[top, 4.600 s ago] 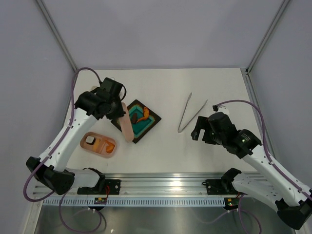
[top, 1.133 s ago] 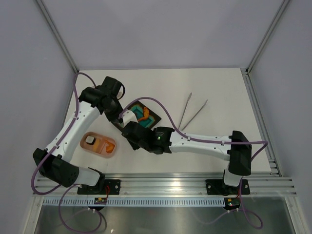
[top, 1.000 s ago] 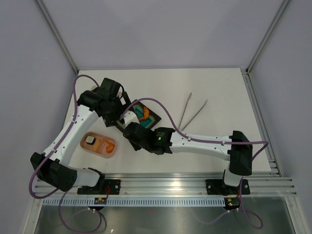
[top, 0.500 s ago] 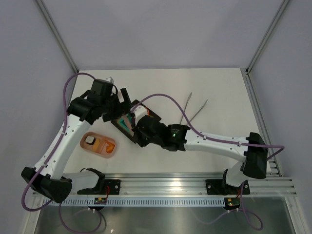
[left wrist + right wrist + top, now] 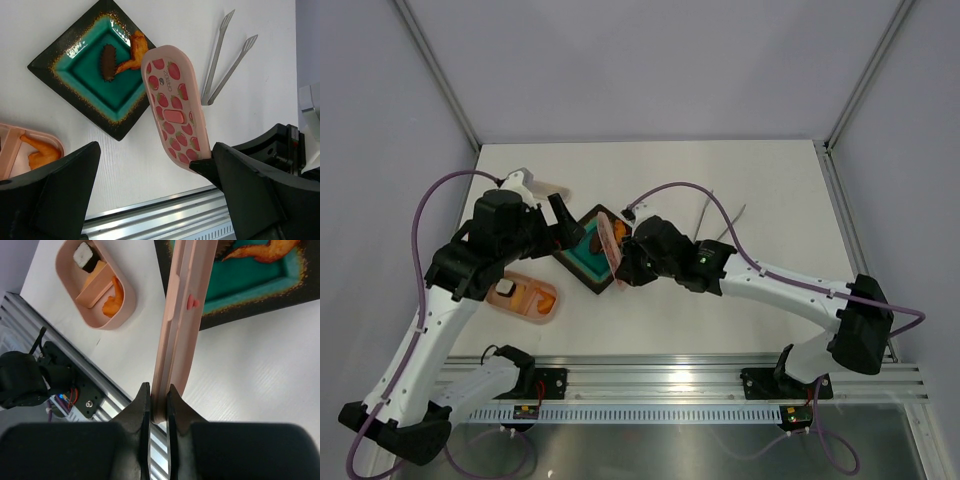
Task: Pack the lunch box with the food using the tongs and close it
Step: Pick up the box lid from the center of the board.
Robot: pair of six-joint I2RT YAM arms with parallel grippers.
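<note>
Since the arms sit at the near edge, the box [image 5: 128, 305] comes first. It lies open on the table by the left arm, with a roll [image 5: 82, 255] and orange bits [image 5: 112, 302] inside.

Just past it, the right claw [image 5: 159, 390] is pinched tight on one short end of the lid [image 5: 175, 107]. It holds the lid up on its thin edge, over the right side of the tray [image 5: 50, 52]. I think the lid is light, hard and smooth, so it could slip or swing in such a small pinch.

On the tray lie a brown lump [image 5: 107, 62] and an orange chicken wing [image 5: 134, 50], close side by side. They look small, light and hard, so they may pop out of a squeeze. The middle of each seems the best place to nip.

Up by the tray's left side hangs the left claw [image 5: 155, 150], wide open with nothing in it.

Farthest off, the tongs [image 5: 218, 52] lie flat, well apart from the tray. They look thin, springy and slick. The middle of both arms is likely the place to grip, so a squeeze shuts the tips.
</note>
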